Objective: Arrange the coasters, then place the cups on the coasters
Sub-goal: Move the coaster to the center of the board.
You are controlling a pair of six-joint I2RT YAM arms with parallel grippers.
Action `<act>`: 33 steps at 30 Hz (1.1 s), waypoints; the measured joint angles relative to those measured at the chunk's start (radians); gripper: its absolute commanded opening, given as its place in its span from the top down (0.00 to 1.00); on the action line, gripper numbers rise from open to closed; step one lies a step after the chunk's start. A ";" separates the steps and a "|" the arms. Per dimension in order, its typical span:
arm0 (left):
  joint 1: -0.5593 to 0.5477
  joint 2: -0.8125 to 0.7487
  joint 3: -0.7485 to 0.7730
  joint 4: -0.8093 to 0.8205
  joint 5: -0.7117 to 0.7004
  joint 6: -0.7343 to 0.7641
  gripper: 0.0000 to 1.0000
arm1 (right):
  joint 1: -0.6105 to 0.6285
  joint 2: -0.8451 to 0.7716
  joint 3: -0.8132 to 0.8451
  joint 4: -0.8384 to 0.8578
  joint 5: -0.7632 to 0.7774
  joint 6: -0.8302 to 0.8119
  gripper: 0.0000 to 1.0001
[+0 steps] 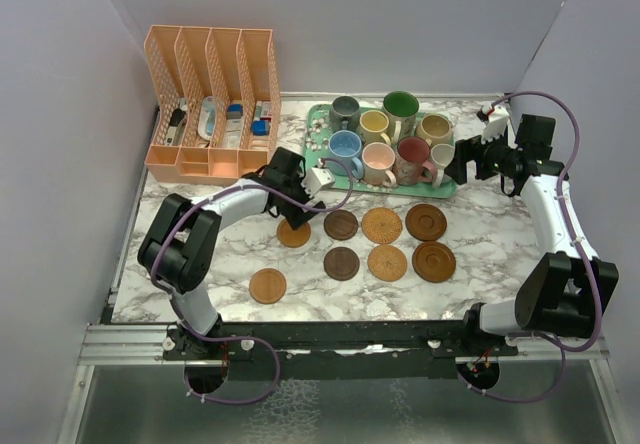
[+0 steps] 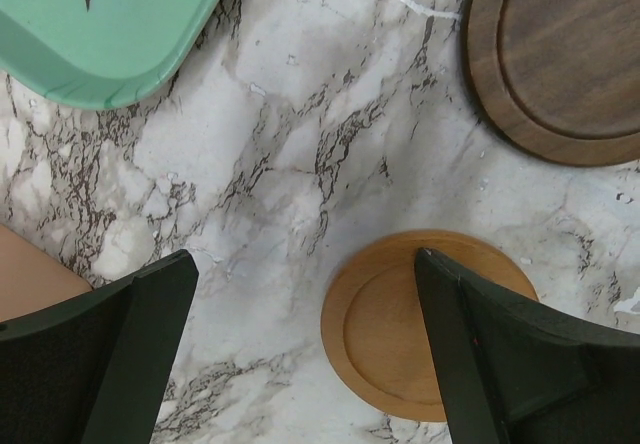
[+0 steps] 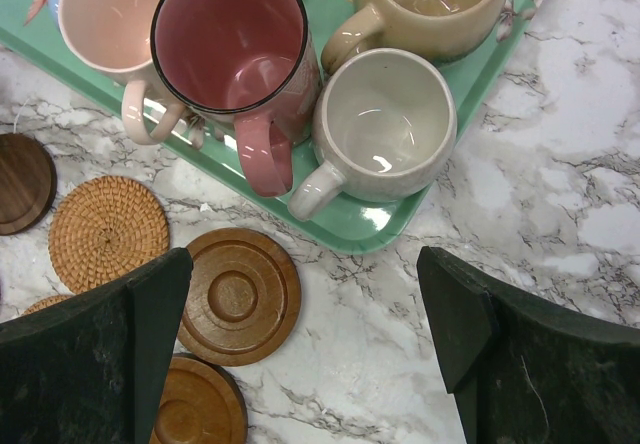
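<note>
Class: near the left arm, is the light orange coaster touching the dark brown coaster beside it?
Apart. The left wrist view shows a clear stretch of bare marble between the orange coaster and the dark coaster.

On the left arm (image 1: 228, 204) and the right arm (image 1: 553, 209), white tube sections are being joined by bulky black joint housings; a thin purple cable (image 1: 578, 134) is being run along each, and dark, matte, wedge-shaped fingers (image 2: 500, 354) are being carried at the tips.

both arms out, jaws wide
left gripper (image 1: 292, 204) angles inward, right gripper (image 1: 466, 164) reaches farther forward, both empty, left pointing mostly down, right more sideways than down
</note>
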 measured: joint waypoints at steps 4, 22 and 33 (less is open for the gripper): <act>-0.009 0.022 0.021 0.010 0.002 -0.009 0.06 | 0.000 0.000 0.000 0.000 0.000 0.000 0.03; -0.026 0.057 0.053 0.034 0.011 -0.033 0.06 | 0.000 0.004 0.000 0.000 0.000 0.000 0.03; -0.031 0.063 0.060 0.039 0.010 -0.043 0.06 | 0.000 0.006 0.000 0.000 0.000 0.000 0.03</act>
